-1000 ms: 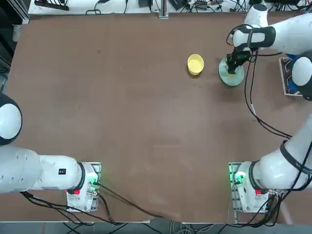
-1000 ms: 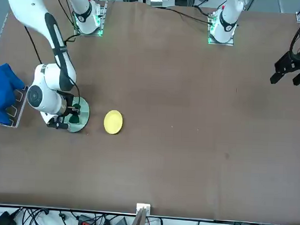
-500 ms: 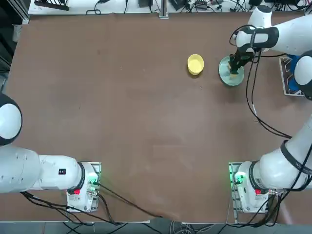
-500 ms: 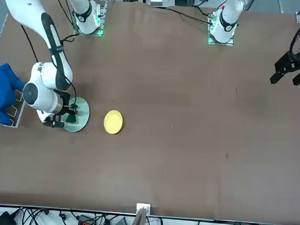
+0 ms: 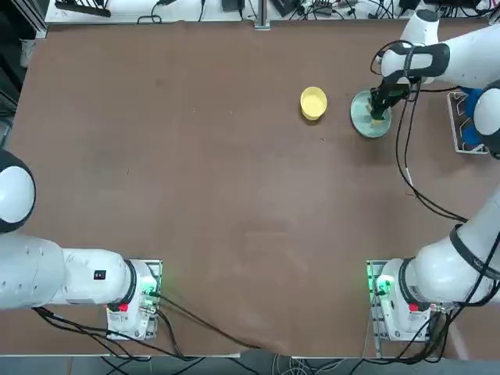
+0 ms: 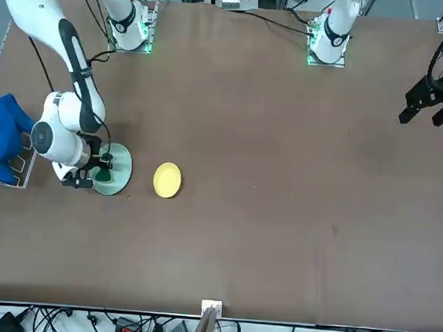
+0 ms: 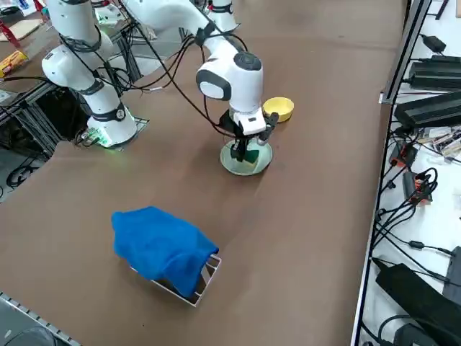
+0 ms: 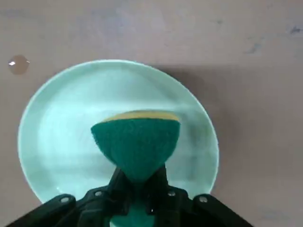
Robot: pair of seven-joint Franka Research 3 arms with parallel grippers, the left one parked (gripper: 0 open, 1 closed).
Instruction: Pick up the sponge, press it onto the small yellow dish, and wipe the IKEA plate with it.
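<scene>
Sponge (image 8: 136, 142) pinched in right tool (image 8: 139, 187) over pale plate (image 8: 57, 118).
Tool clamped on sponge, green side up, yellow layer underneath; yellow dish (image 5: 313, 103) just beside plate on bench (image 5: 195, 172).

The overhead camera is looking straight down from well above, arm bases nearest it, the IKEA plate (image 5: 369, 115) sitting far from them. The front camera is facing the robot from across the table, showing the plate (image 6: 112, 170) on the opposite side. The raised side camera is looking diagonally down, nearer to that plate (image 7: 245, 159). The wrist camera is hovering close above the plate (image 8: 118, 137). All four views are sharing this plate
</scene>
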